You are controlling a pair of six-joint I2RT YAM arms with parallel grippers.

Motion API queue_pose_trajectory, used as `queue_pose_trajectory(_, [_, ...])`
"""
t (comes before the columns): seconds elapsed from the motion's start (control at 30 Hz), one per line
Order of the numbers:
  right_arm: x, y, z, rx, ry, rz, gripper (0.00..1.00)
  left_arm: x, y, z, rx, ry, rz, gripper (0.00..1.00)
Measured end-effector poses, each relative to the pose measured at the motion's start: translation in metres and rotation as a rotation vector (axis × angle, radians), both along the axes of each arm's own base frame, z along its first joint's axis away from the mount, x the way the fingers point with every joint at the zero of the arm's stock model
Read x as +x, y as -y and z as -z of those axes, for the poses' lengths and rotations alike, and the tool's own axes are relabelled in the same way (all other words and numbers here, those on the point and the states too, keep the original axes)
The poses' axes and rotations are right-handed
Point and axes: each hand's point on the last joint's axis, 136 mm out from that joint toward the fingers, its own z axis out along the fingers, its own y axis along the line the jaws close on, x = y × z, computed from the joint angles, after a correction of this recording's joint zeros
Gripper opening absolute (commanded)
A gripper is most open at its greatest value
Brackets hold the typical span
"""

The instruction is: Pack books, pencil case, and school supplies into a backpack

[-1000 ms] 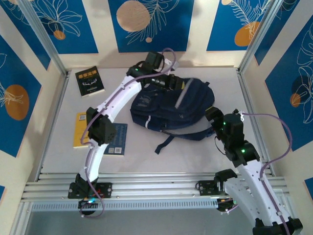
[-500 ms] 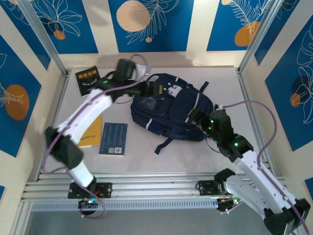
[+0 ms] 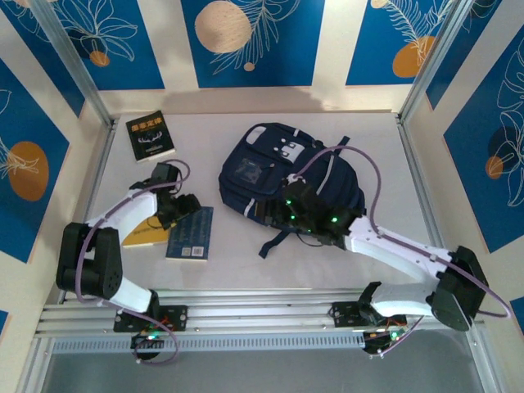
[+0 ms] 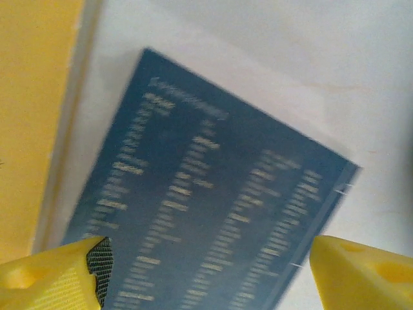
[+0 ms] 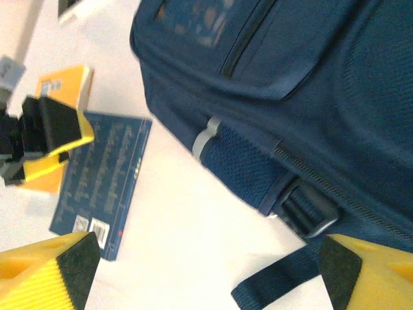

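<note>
The left hand [image 4: 213, 281], fingers apart, hangs just over the dark blue book [image 4: 213, 187] lying flat on the worktop [image 3: 246, 254], left of the backpack [image 3: 286, 168]. Better to catch the book's edge than to press down. The right hand [image 5: 210, 271], also spread, sits beside the backpack.

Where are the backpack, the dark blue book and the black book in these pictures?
backpack [image 3: 254, 172]: top external view, on its front pocket.
dark blue book [image 4: 213, 200]: left wrist view, middle of its printed cover.
black book [image 3: 150, 137]: top external view, middle of its cover.
</note>
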Motion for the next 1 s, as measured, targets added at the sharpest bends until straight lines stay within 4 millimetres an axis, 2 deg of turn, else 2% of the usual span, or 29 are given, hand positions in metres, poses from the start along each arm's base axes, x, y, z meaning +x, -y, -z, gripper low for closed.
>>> queue_pose_trajectory(0.17, [-0.016,-0.027,0.028,-0.044,-0.071,-0.089,0.9,0.008,-0.017,0.013,0.057,0.002,-0.048,0.81])
queue_pose_trajectory(0.27, [-0.023,-0.035,0.037,-0.054,-0.096,-0.12,0.9,0.009,-0.019,0.02,0.065,-0.004,-0.053,0.81])
queue_pose_trajectory(0.4, [-0.023,-0.04,0.04,-0.057,-0.112,-0.132,0.91,0.011,-0.015,0.023,0.049,0.015,-0.052,0.81])
queue_pose_trajectory(0.53, [-0.022,-0.046,0.043,-0.056,-0.125,-0.142,0.91,0.009,0.0,0.028,0.012,0.049,-0.023,0.81])
queue_pose_trajectory(0.73, [-0.021,-0.069,0.053,-0.061,-0.178,-0.203,0.86,0.005,0.006,0.025,-0.042,0.128,-0.057,0.81])
queue_pose_trajectory(0.83, [-0.021,-0.086,0.061,-0.056,-0.223,-0.251,0.8,-0.006,0.014,0.023,-0.102,0.136,-0.061,0.81])
queue_pose_trajectory(1.0, [-0.018,-0.118,0.08,-0.051,-0.324,-0.302,0.65,-0.043,0.029,0.02,-0.197,0.087,-0.046,0.81])
